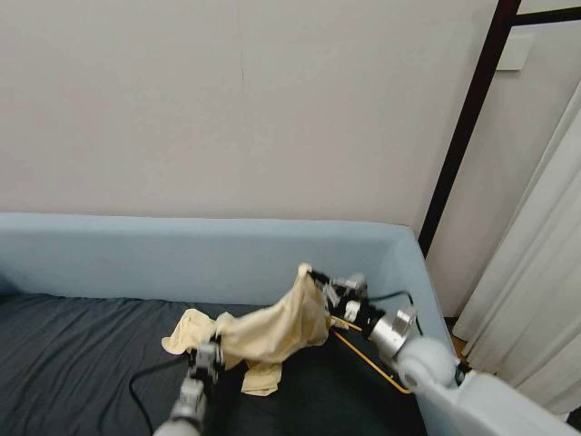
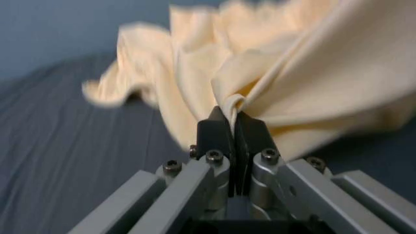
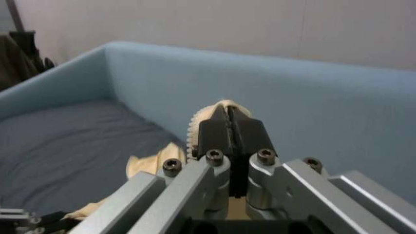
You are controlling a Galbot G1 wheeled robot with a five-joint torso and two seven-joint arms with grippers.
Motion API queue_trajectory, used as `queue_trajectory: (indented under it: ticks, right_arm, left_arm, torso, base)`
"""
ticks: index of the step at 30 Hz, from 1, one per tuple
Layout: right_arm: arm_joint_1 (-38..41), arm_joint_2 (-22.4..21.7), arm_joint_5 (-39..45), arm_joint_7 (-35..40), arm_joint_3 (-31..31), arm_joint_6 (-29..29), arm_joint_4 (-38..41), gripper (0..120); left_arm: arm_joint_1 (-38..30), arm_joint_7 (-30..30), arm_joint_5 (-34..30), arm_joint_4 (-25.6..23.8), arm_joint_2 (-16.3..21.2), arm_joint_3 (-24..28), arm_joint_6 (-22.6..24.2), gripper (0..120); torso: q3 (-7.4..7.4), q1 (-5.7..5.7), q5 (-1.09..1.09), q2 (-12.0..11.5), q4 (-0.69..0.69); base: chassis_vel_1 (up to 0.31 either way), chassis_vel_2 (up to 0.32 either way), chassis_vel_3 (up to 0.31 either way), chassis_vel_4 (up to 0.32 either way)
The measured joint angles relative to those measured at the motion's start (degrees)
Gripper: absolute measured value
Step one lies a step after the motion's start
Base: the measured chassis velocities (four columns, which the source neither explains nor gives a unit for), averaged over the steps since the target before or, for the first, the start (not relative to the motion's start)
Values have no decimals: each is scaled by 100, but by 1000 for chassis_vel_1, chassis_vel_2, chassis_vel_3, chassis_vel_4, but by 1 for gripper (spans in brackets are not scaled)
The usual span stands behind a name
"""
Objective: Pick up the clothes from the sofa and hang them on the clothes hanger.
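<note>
Pale wall (image 1: 227, 100) backs a light-blue sofa (image 1: 406, 265) with a dark seat cushion (image 1: 73, 354), and both your arms extend over that cushion from the near side. Your right arm enters from the lower right, forearm angled up toward the backrest (image 1: 182, 254), wrist raised. That puts the right gripper (image 1: 316, 286) high, close in front of the backrest and near the sofa's right corner. Its black fingers are pressed together on the top edge of the cream garment (image 1: 272, 331). In the right wrist view you see this gripper (image 3: 230, 119) with a bit of cream cloth showing just past the tips and more of the garment (image 3: 149, 163) hanging below it. Your left arm extends from the bottom edge, forearm pointing nearly straight ahead. The left gripper (image 1: 211, 350) is low, just above the cushion, lower than the right one and to its left. In the left wrist view it (image 2: 234, 122) is clamped on a gathered fold, with the garment (image 2: 312, 73) spreading up and away beyond the tips. The cloth hangs between your two grippers — high at the right one, sagging toward the left one, its loose ends resting on the cushion beside the left gripper. A thin orange-brown bar (image 1: 368, 361) lies on the cushion under your right forearm. A black upright post (image 1: 467, 118) and a white curtain (image 1: 536, 300) stand beyond that arm, past the sofa's end.
</note>
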Motion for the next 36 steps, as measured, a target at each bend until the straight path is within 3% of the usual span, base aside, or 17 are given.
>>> queue_trajectory:
  ticks: [3, 6, 8, 16, 20, 22, 25, 30, 36]
  right_arm:
    - [-183, 95, -122, 106, -42, -57, -10, 0]
    - [-198, 146, -154, 115, -23, -65, -10, 0]
    - [-168, 178, -157, 132, 47, -73, -10, 0]
    - [-163, 116, -200, 213, 325, -124, -82, 0]
    - [-510, -36, -340, 258, 633, -217, -32, 0]
    - [-652, -80, -407, 265, 703, -225, -8, 0]
    - [-1119, -228, -675, 288, 839, -306, 116, 0]
    - [-1499, -501, -1045, 114, 868, -430, 296, 0]
    - [-1349, -575, -1172, -371, 633, -364, 223, 0]
  left_arm:
    - [345, -622, -415, -360, 151, 140, 789, 11]
    - [508, -705, -443, -502, 216, 53, 844, 18]
    - [744, -730, -439, -767, 308, -114, 843, 30]
    - [1361, -850, -366, -1398, 395, -499, 914, 55]
    - [1761, -840, -249, -1769, 388, -809, 689, 74]
    - [1800, -818, -211, -1805, 378, -872, 616, 77]
    - [1692, -706, -88, -1714, 285, -964, 395, 94]
    - [1127, -580, -196, -1362, 91, -891, 248, 100]
    - [737, -275, -236, -828, -146, -789, 147, 100]
  torso:
    - [0, 0, 0, 0, 0]
    - [0, 0, -1, 0, 0]
    - [0, 0, 0, 0, 1]
    - [1, 1, 0, 0, 1]
    - [1, 1, 0, 0, 0]
    - [1, 1, 0, 0, 0]
    - [1, 1, 1, 0, 0]
    - [1, 1, 0, 0, -2]
    - [2, 2, 0, -1, 0]
  base:
    - [0, 0, 0, 0]
    - [0, 0, 0, 0]
    - [0, 0, 0, 0]
    - [0, 0, 0, 0]
    - [0, 0, 0, 0]
    - [0, 0, 0, 0]
    - [0, 0, 0, 0]
    - [0, 0, 0, 0]
    - [0, 0, 0, 0]
